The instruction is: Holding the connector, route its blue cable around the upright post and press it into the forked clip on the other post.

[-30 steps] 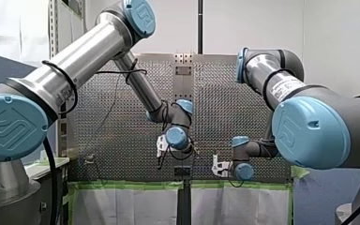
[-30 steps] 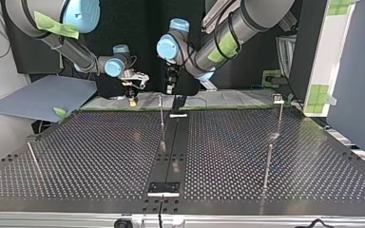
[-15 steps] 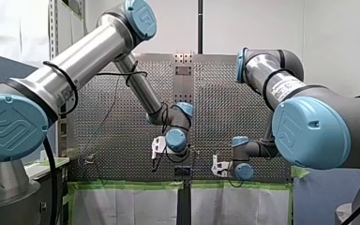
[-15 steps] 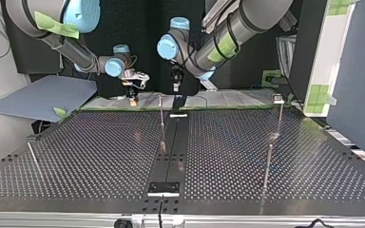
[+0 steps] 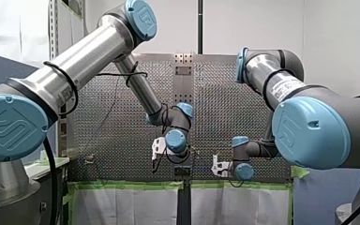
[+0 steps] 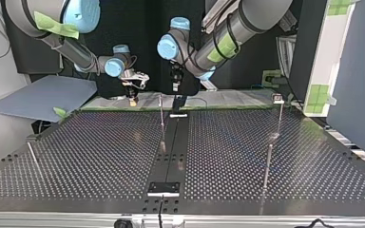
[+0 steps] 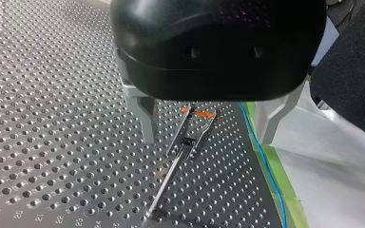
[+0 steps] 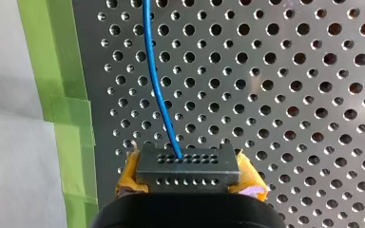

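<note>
Our left gripper (image 7: 206, 138) points down, metal fingers spread wide and holding nothing, above the orange-tipped forked clip (image 7: 197, 124) on its thin metal post (image 7: 168, 180). Our right gripper (image 8: 190, 181) clamps yellow pads on the dark blocky connector (image 8: 188, 164), which has two pinhole rows. Its blue cable (image 8: 154, 76) runs ahead over the perforated table (image 8: 290, 85). White label (image 5: 285, 86) on our right arm (image 5: 309, 126): unreadable.

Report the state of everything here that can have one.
left gripper, open, holding nothing.
right gripper, shut on the connector.
connector, clamped in the right gripper.
blue cable, attached to the connector, not in the clip.
forked clip, empty.
</note>
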`<state>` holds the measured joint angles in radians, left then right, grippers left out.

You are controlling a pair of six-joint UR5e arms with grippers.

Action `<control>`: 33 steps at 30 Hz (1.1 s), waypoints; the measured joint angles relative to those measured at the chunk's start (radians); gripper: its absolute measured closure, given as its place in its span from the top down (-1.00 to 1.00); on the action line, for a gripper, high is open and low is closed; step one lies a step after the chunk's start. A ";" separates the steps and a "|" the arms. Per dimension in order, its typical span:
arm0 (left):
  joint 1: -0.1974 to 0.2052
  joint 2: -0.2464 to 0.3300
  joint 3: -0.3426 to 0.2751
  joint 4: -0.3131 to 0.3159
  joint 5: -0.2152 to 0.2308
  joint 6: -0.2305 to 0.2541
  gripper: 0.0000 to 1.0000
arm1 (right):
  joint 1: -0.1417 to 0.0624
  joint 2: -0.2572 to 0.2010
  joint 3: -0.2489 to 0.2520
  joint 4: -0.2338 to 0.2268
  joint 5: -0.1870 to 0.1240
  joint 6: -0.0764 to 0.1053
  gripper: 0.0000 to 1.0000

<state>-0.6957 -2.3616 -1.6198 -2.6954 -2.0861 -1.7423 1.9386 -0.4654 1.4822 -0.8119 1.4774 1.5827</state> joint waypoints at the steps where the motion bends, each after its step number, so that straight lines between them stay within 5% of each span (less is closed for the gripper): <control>1: 0.000 0.000 0.000 0.000 0.000 0.000 0.98 | 0.000 0.000 0.000 0.000 0.000 0.000 -1.00; 33: -0.001 0.000 0.000 0.007 0.022 0.056 0.98 | -0.001 0.000 -0.001 0.000 -0.006 -0.001 -1.00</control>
<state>-0.6968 -2.3614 -1.6195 -2.6888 -2.0640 -1.6864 1.9380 -0.4658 1.4813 -0.8119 1.4715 1.5820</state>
